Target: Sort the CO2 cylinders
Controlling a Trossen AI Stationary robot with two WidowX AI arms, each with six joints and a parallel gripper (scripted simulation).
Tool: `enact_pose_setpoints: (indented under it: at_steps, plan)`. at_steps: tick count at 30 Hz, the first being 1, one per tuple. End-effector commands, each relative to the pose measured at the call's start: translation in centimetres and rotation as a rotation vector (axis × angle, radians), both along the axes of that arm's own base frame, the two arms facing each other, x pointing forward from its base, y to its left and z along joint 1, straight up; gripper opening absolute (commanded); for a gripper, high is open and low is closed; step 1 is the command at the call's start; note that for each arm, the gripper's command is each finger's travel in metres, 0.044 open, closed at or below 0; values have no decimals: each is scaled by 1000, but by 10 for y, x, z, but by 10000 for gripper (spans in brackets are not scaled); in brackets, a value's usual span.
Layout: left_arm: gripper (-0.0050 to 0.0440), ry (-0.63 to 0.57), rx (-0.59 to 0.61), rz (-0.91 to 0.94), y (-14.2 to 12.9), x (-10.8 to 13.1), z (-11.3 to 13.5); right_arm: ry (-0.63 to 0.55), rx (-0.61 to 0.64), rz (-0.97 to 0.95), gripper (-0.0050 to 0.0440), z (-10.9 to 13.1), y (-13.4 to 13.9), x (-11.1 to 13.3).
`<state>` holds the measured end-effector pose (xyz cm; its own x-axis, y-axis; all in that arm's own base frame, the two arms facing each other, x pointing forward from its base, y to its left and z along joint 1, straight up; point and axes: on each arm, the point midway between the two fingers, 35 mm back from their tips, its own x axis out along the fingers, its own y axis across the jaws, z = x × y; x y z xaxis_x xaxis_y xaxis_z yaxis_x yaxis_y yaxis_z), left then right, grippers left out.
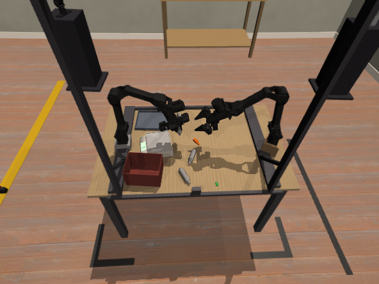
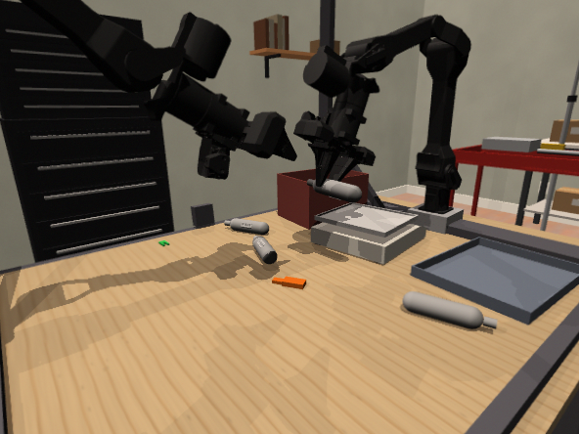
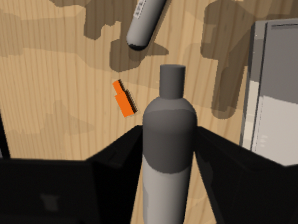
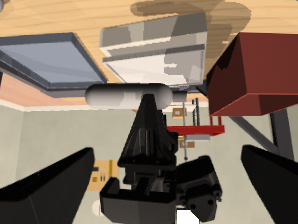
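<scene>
STEP (likely): stamp check | LEFT GRIPPER point(image 1: 179, 126) point(image 2: 325, 183) point(image 3: 169, 134) point(image 4: 148, 97): clamped on grey, round-shouldered metal cylinder point(image 1: 179, 131) point(image 2: 344, 190) point(image 3: 169, 155) point(image 4: 115, 96), aloft toward desk's far edge | RIGHT GRIPPER point(image 1: 196, 124) point(image 2: 254, 166) point(image 4: 167, 149): fingers apart, unloaded | METHOD: rotate stamp toward right wrist camera; hold steady; maintain finger clearance.

A workshop, judging by the black drawer cabinet point(image 2: 93, 147), red cart point(image 2: 513, 159) and wooden worktable point(image 1: 233, 179) point(image 2: 196, 342).
</scene>
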<state>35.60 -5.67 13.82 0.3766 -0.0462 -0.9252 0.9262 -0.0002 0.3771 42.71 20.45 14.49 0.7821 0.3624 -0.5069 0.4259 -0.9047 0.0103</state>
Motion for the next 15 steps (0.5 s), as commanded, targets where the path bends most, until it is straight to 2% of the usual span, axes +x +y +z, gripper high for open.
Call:
enact_pose_setpoints:
  at_steps: [1,7,9,15]
  plan:
    - [-50,-27,-76,177,0,8,14,-24,15,-2,440,12,1,2]
    - [-50,-15,-186,445,1,9,15,-24,15,-2,440,12,1,2]
    - [-50,-15,-186,445,1,9,15,-24,15,-2,440,12,1,2]
    - [-50,1,-314,749,2,10,17,-24,15,-2,440,12,1,2]
